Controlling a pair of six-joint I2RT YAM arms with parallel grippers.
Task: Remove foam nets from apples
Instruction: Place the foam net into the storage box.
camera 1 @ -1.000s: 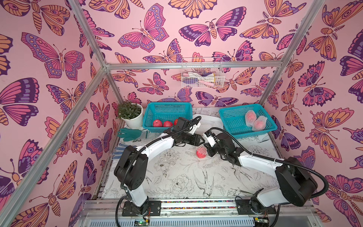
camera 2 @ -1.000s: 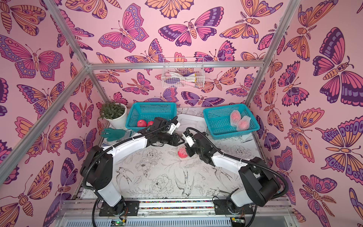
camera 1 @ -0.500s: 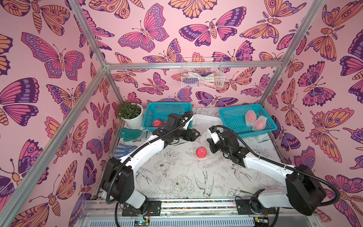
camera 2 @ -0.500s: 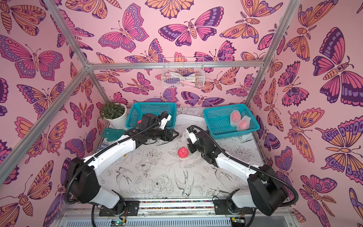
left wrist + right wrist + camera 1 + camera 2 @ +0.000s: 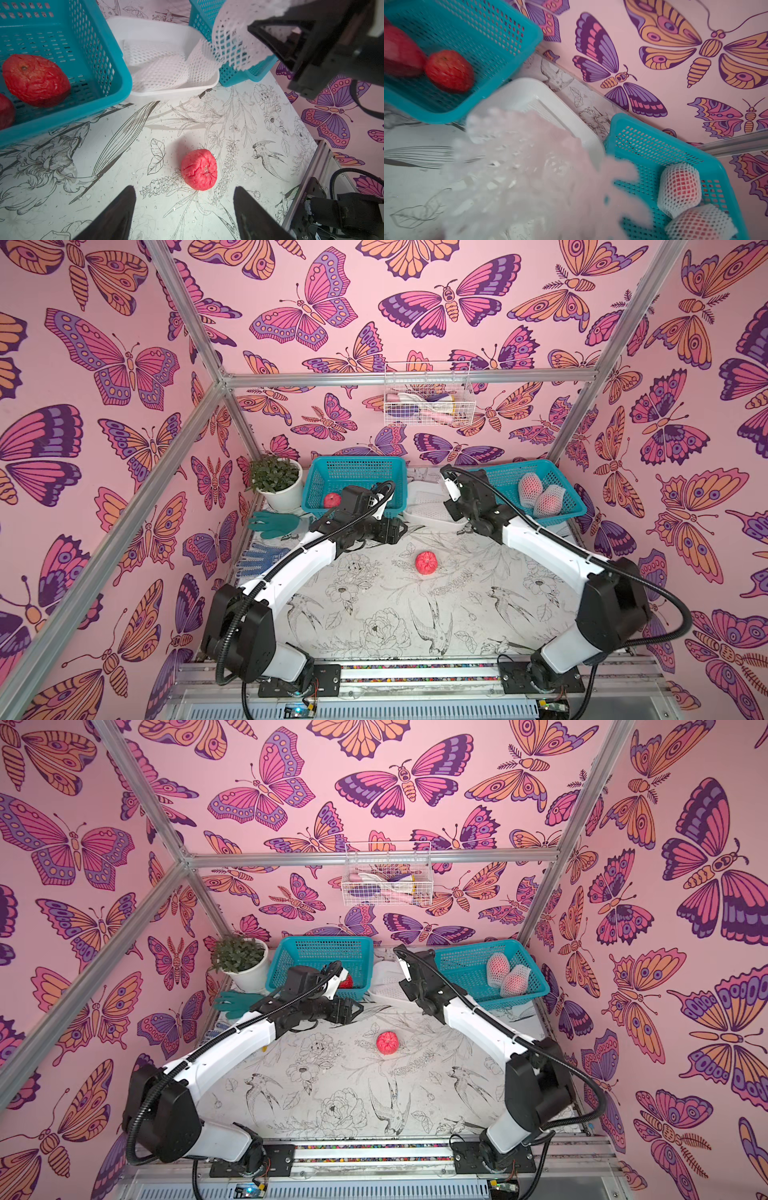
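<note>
Change over the last second: both pincers were closed in on one apple at mid-table; now they are apart. The bare apple (image 5: 427,563) sits alone on the table (image 5: 374,614), net off, touching nothing.

The left gripper (image 5: 398,530) has backed off toward the teal basket (image 5: 353,462) holding bare apples (image 5: 331,500). Its jaws are wide, with nothing between them.

The right gripper (image 5: 255,31) has lifted away and hangs over the white tub (image 5: 176,92). Its jaws are pinched on the stripped foam net (image 5: 230,39), which dangles limp above the nets (image 5: 162,70) lying flat in the tub.

Judgement: the strip on this apple is done. Left to do are dropping the net into the tub and moving the apple to the bare-apple basket. Two netted apples (image 5: 530,489) wait in the other teal basket (image 5: 577,510).

Room:
- There is open table all round the bare apple, so the left gripper has an easy approach from above.
- The tub is wedged between both baskets, with rims close on either side.
- The held net hangs near the corner of the netted-apple basket and could drape over that rim instead of landing in the tub.
- The plant pot (image 5: 276,485) and gloves (image 5: 272,524) sit at the table's edge, well apart from the work
</note>
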